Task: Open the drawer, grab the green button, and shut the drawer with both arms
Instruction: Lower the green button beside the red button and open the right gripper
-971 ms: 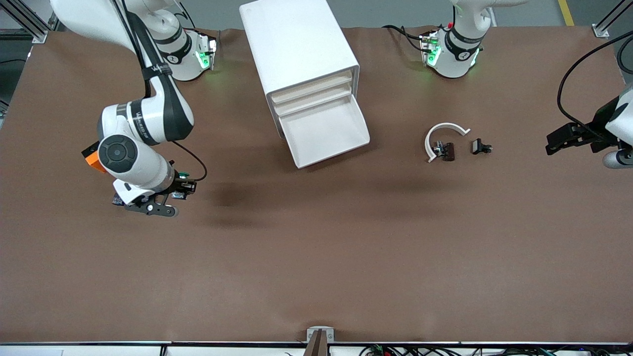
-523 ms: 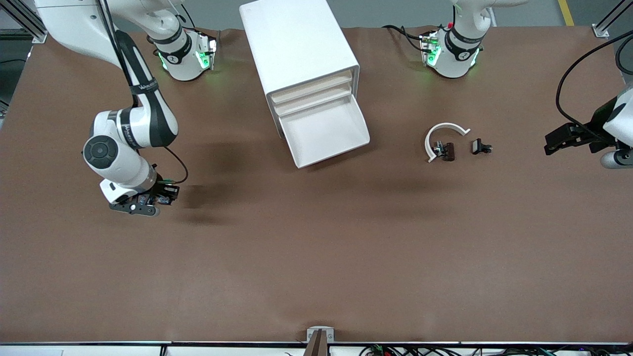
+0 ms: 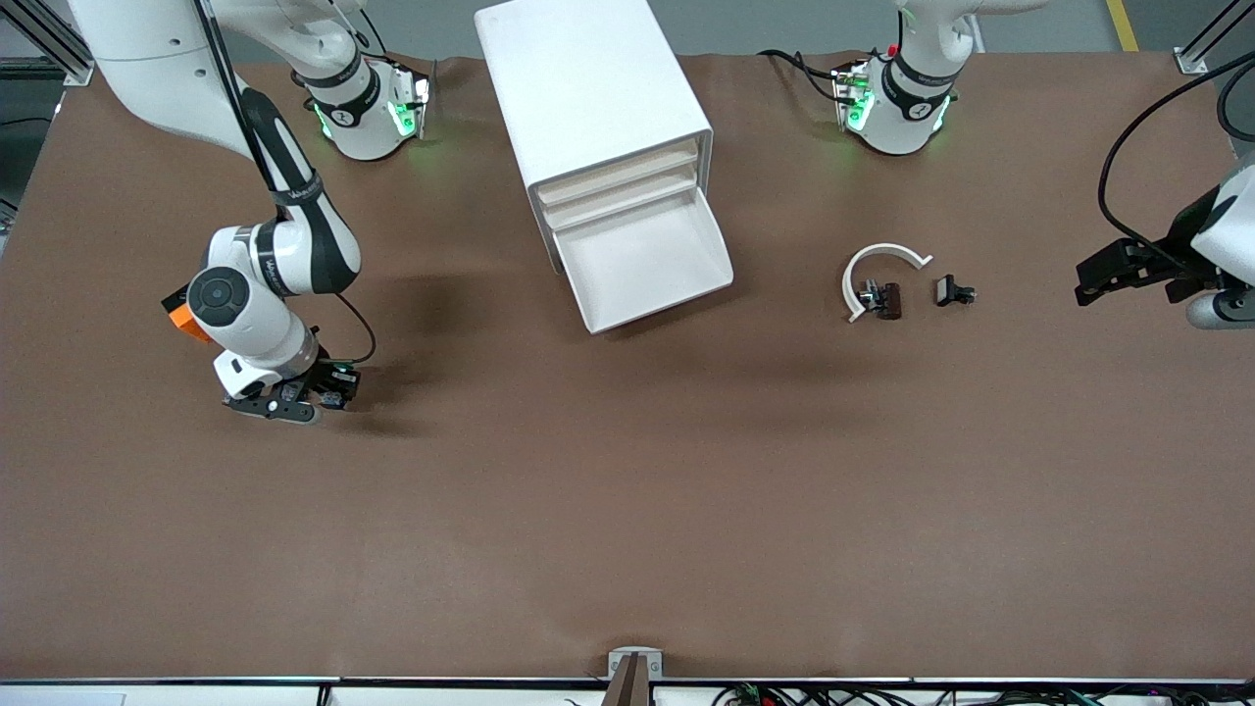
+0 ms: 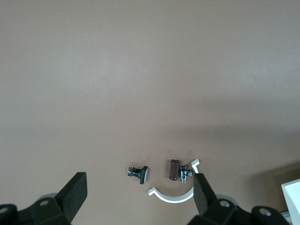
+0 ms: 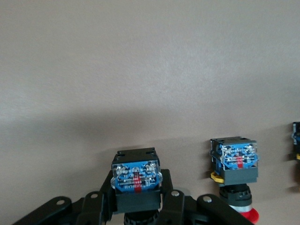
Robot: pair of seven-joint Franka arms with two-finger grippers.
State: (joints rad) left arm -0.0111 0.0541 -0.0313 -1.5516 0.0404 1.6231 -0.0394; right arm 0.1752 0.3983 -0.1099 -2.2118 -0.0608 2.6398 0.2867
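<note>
The drawer [image 3: 642, 265], lowest in the white cabinet [image 3: 588, 88], stands pulled out, and its tray shows nothing inside. My right gripper [image 3: 324, 387] is low over the table near the right arm's end, shut on the button [image 3: 340, 374]. In the right wrist view the button [image 5: 136, 180] shows its blue block between the fingers [image 5: 173, 199] of the right gripper [image 5: 136, 206]; its cap is hidden. My left gripper [image 3: 1088, 279] hangs open over the left arm's end of the table, and in its own view the left gripper [image 4: 138, 194] holds nothing.
A red-capped button [image 5: 236, 171] stands on the table beside the held one, and another part [image 5: 296, 133] shows at that view's edge. A white curved piece [image 3: 882, 270], a brown cylinder [image 3: 890, 301] and a small black part [image 3: 951, 291] lie between the cabinet and the left gripper.
The right arm has carried the button toward its own end of the table and lowered it close to the surface. The left arm has hardly moved.
</note>
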